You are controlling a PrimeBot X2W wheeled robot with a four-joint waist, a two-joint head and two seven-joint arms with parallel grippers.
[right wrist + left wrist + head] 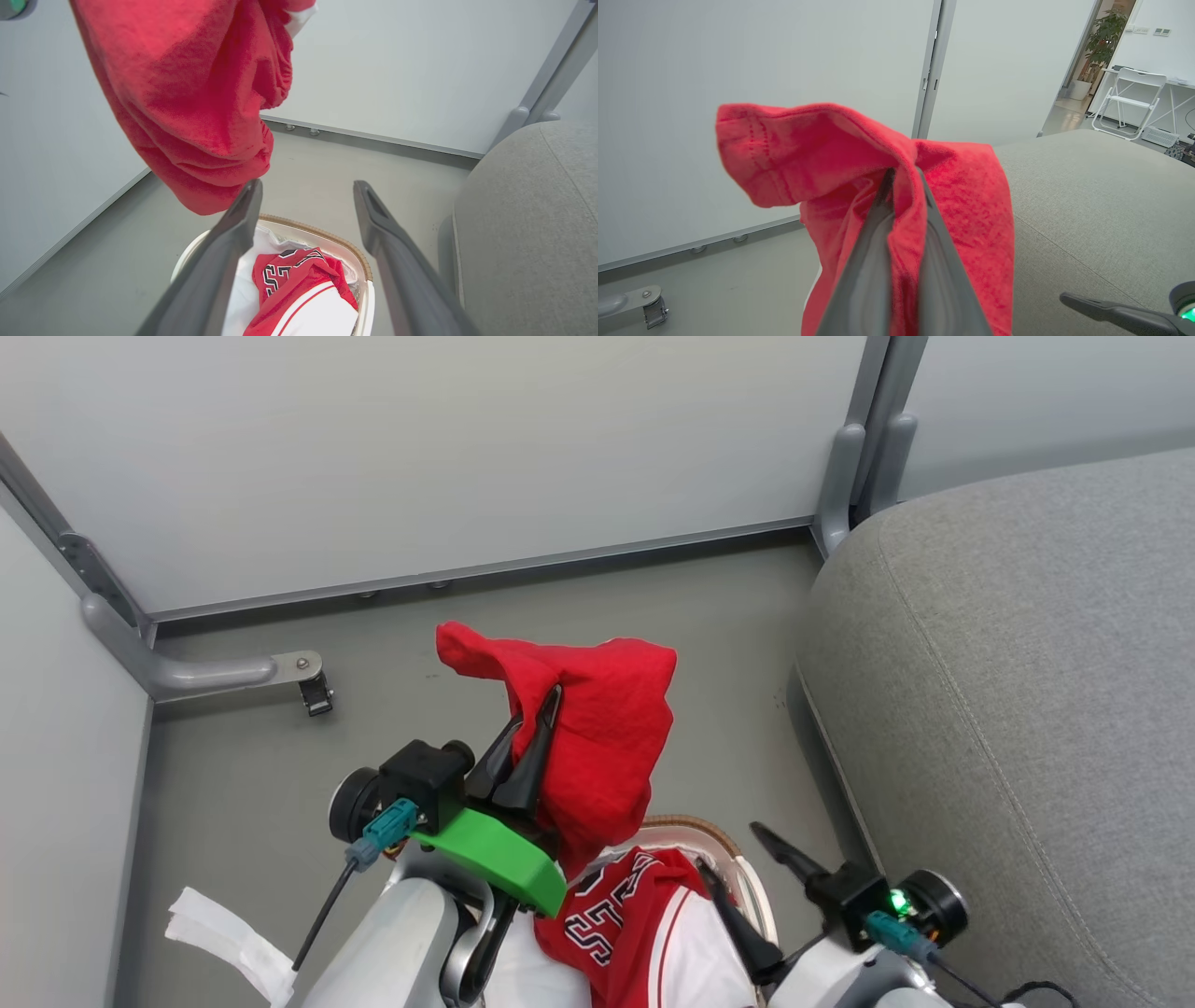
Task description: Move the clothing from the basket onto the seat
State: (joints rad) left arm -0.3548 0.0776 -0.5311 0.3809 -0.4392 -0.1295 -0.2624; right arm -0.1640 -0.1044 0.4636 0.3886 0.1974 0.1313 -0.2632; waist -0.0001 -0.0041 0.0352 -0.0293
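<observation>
Above basket (322,232): limp, crumpled bright-red garment (607,728) in L end effector (539,705).

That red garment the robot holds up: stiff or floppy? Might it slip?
Probably floppy: the red garment droops in folds from the left gripper. Likely light, since one pinch carries it. It may slip; only a fold is clamped.

basket (322,232) partly behind the right tool (308,184), off the bottom edge; jersey (303,298) lettering half in folds

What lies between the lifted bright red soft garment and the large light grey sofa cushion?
Mostly bare grey floor: in the head view the right gripper and the basket rim also show partly between the garment and the cushion.
</observation>
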